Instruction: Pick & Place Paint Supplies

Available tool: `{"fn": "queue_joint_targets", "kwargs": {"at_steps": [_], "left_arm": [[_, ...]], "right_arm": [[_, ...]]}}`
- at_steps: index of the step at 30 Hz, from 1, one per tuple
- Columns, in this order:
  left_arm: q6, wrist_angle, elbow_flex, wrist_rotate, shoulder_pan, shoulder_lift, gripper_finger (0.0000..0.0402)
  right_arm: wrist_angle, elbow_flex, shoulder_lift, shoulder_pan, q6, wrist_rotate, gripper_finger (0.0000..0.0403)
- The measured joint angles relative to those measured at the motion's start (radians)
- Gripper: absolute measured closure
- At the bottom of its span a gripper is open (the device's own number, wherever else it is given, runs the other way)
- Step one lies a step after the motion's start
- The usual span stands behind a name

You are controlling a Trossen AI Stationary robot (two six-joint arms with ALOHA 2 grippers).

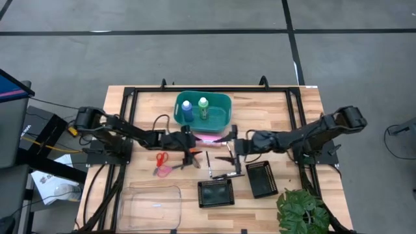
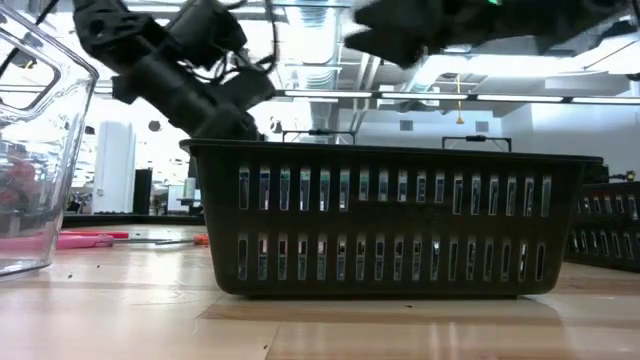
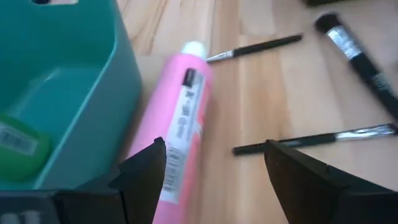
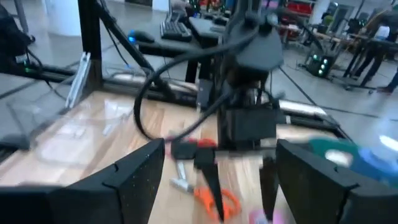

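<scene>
Left tool open beside pink bottle (lying flat, its wrist view and the high view show it); right tool open.

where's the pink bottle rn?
High view: the pink bottle lies on its side on the table just in front of the teal basket, between the two grippers; left wrist view shows it against the basket wall.

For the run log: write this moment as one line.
left gripper: open, over pink bottle lying beside teal basket | right gripper: open, empty | blue bottle, green bottle: in basket
</scene>
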Motion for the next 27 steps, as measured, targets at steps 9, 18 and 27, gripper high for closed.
{"fn": "queue_joint_targets", "kwargs": {"at_steps": [9, 18, 27], "left_arm": [[0.131, -0.174, 0.162, -0.080, 0.007, 0.140, 0.0134], [0.149, -0.273, 0.242, -0.095, 0.020, 0.217, 0.0134], [0.110, -0.338, 0.266, -0.076, 0.025, 0.210, 0.0143]], "right_arm": [[0.002, -0.102, -0.065, 0.025, 0.034, 0.061, 0.0117], [-0.016, -0.106, -0.060, 0.064, 0.030, 0.094, 0.0117], [-0.030, -0.107, -0.059, 0.071, 0.030, 0.109, 0.0117]]}}
